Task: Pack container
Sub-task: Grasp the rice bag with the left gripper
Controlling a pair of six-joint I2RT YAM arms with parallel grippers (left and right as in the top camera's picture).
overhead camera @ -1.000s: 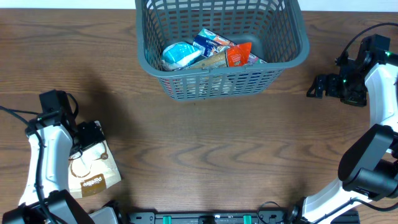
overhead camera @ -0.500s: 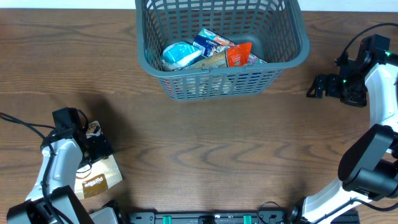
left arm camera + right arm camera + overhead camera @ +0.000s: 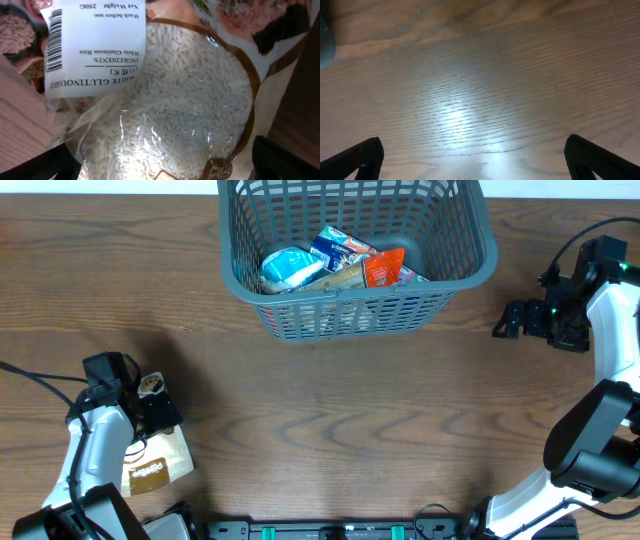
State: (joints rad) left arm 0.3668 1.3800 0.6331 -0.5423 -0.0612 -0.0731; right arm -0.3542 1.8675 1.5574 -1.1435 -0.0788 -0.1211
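Observation:
The container (image 3: 340, 316) is a dark grey-teal slotted basket at the back centre, holding several snack packs (image 3: 340, 262). A bag of white rice (image 3: 150, 468) with a brown label lies flat at the front left. My left gripper (image 3: 158, 412) is right over its upper end. In the left wrist view the rice bag (image 3: 190, 100) fills the frame, and the left gripper's fingers (image 3: 160, 165) are spread wide on either side of it, open. My right gripper (image 3: 503, 321) is open and empty over bare wood to the right of the basket; in its own wrist view (image 3: 475, 160) it shows only table.
The table (image 3: 340, 430) is brown wood. The right arm's body (image 3: 600, 330) stands along the right edge. A black rail (image 3: 330, 530) runs along the front edge. A black cable (image 3: 30, 372) trails from the left arm.
My left arm has swung toward the front and come down over the rice bag, with little motion in the last half second. The right arm and the basket have not moved.

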